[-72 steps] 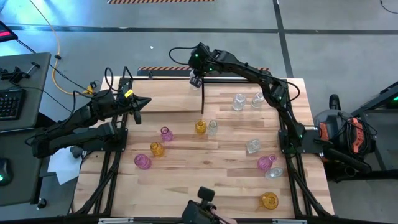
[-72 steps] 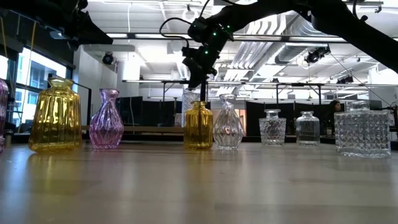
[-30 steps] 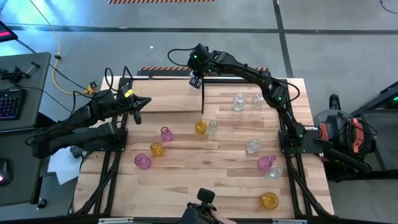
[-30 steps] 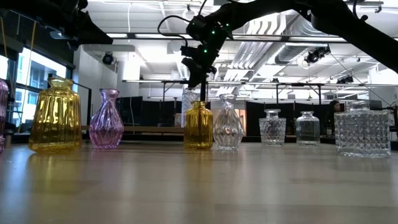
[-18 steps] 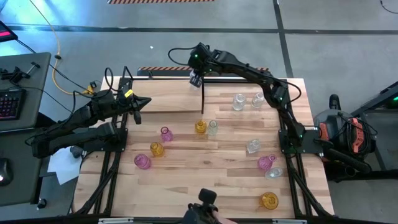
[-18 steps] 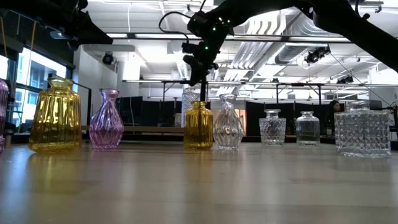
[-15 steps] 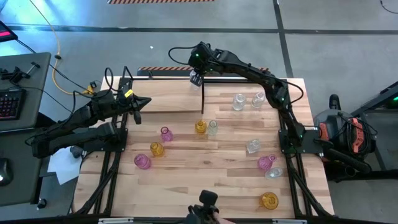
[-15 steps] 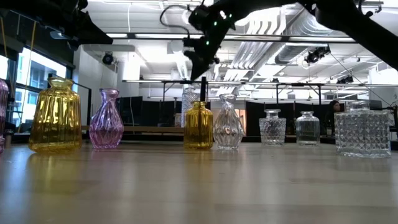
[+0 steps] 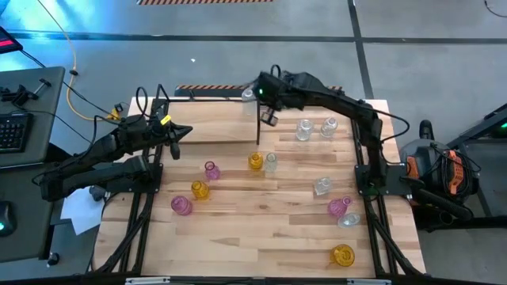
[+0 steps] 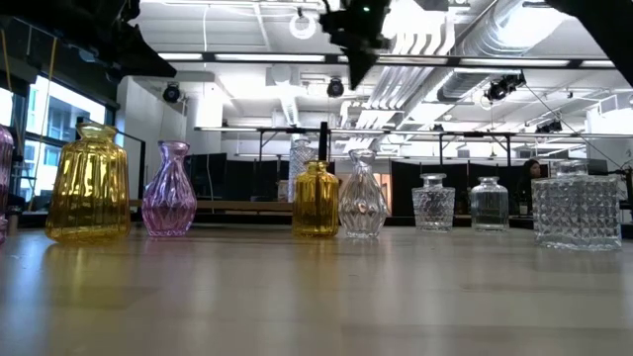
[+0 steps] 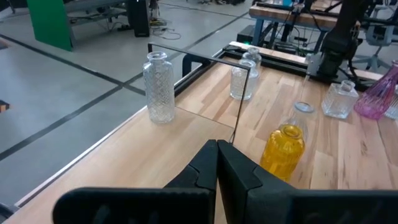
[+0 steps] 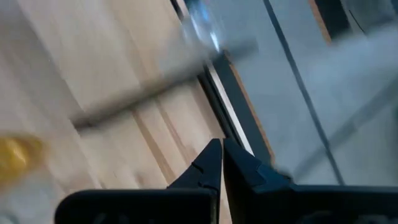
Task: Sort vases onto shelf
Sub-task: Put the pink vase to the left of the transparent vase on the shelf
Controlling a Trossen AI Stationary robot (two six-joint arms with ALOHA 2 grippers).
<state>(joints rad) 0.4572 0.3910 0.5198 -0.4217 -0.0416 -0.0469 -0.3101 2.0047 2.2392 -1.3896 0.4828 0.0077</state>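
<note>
From above, twelve vases show: six clear, three amber, three pink. One clear vase [image 9: 249, 93] stands at the far right corner of the one shelf [image 9: 212, 127]; the other eleven stand on the table [image 9: 261, 237], among them an amber one [image 9: 255, 161] and a pink one [image 9: 211, 170]. The right gripper [image 9: 268, 119] hangs just right of the shelf's divider, clenched on nothing, the shelved vase near it. The left gripper [image 9: 176, 142] waits at the shelf's left end, clenched and empty, well apart from every vase.

At table height, nine vases show: two amber, two pink (one cut off at the edge), five clear. The right gripper [image 10: 354, 69] hangs above them, touching none.

The left wrist view shows the left gripper's fingers [image 11: 230, 168] pressed together, with the shelved vase [image 11: 158, 87] beyond them.

The right wrist view is blurred; its fingers [image 12: 233, 163] meet, holding nothing.
</note>
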